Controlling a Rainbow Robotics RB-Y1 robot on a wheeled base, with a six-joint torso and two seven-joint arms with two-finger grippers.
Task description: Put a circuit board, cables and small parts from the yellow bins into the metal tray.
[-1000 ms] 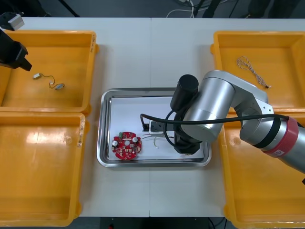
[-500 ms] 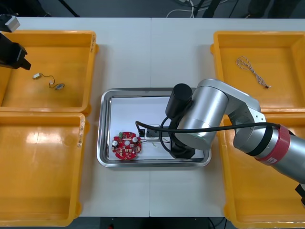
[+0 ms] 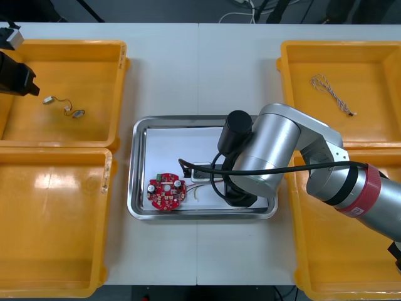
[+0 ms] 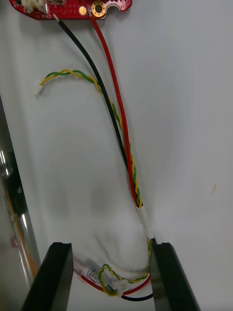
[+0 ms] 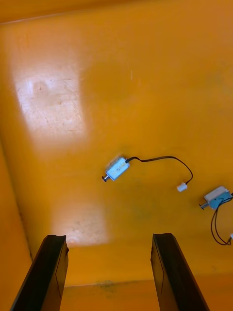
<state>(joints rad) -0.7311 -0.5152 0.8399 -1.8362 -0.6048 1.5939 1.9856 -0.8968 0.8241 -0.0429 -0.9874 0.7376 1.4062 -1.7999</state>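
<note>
Inside the shiny metal tray (image 3: 140, 134), the right pincer (image 4: 110, 248) stands spread astride a red, black and yellow-green cable bundle (image 4: 128, 167) running to the round red circuit board (image 3: 166, 192). Left of the tray, the left pincer (image 5: 109, 239) hovers spread above a small metal part (image 5: 116, 168) in a yellow bin (image 3: 119, 81).

Metal tray (image 3: 138, 188), right half: covered by the right arm (image 3: 269, 157).
Tray, far-left part: bare floor, open from above.
Tray, near-left corner: circuit board (image 3: 166, 192) and cables (image 4: 124, 146) lie there.
Between left gripper's (image 5: 108, 238) spread fingers: bare yellow bin (image 5: 145, 73) floor, small metal parts (image 5: 116, 168) just beyond.
</note>
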